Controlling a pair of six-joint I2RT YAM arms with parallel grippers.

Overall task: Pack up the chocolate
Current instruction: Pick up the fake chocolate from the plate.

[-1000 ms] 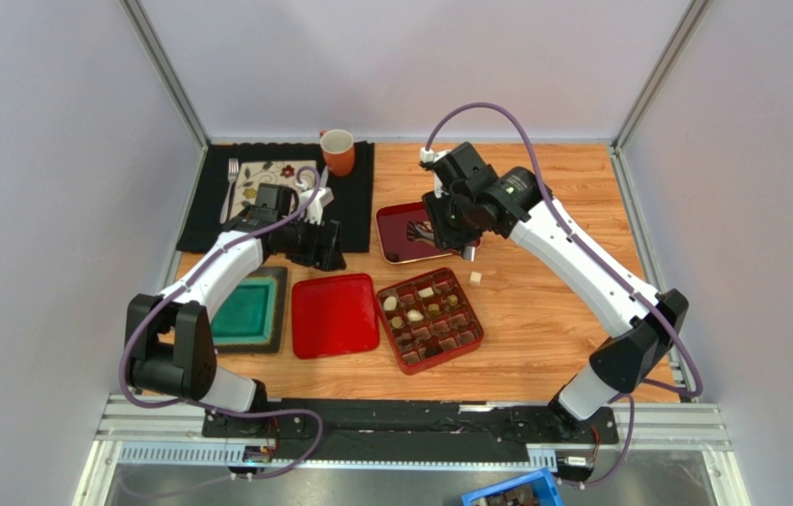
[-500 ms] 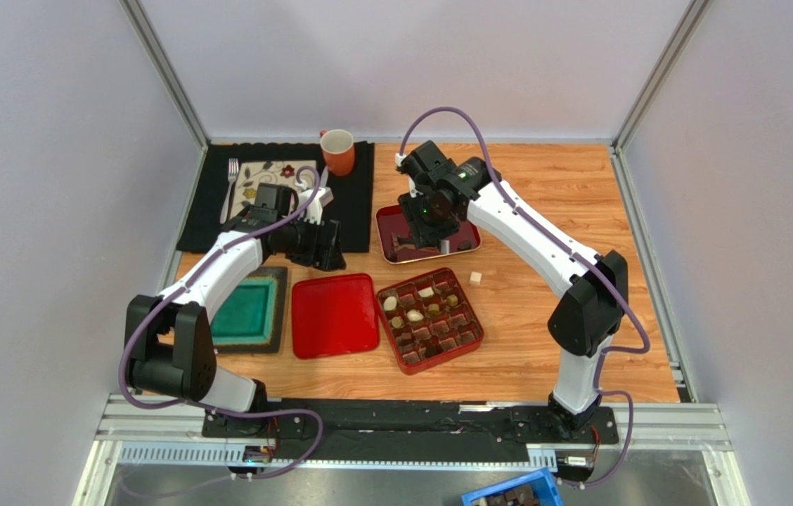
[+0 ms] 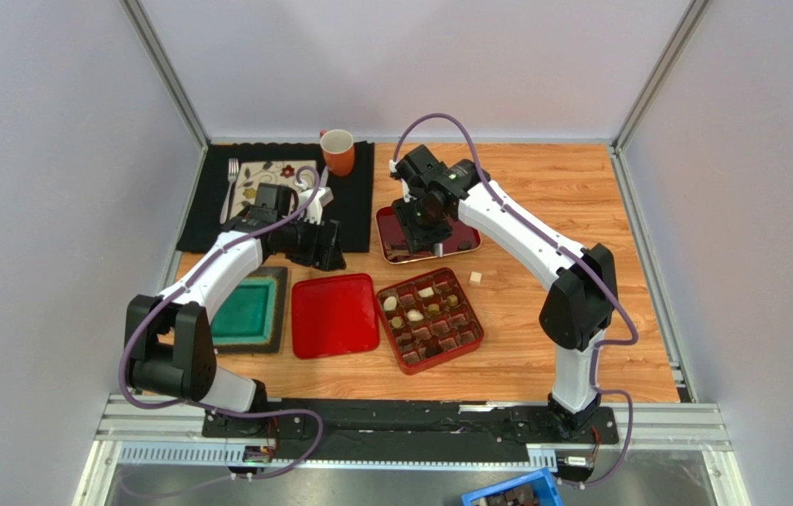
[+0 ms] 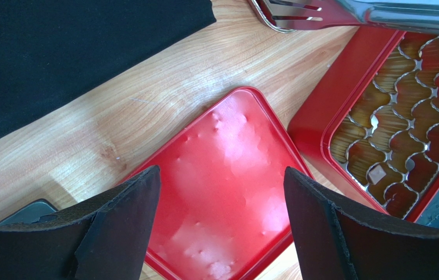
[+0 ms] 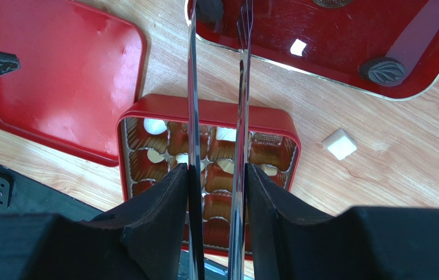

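Slippage looks likely: right tool [image 5: 216, 175] clenches tongs [image 5: 192, 87], tips at a dark chocolate [image 5: 209, 9] on the tray [image 5: 344, 23] toward the tabletop's far edge; an uneven squeeze flicks it away. Left tool [image 4: 220, 181] hangs released.

Glossy red lid [image 3: 334, 314]; red box [image 5: 204, 105] with gold-brown scalloped cups [image 4: 406, 111]; dark red tray [image 5: 344, 41] edged gold; white chocolate cube [image 5: 339, 144]; silver tongs [image 5: 191, 87]; orange mug [image 3: 337, 151]; black mat [image 3: 353, 190]; wood-grain worktop [image 3: 517, 348].
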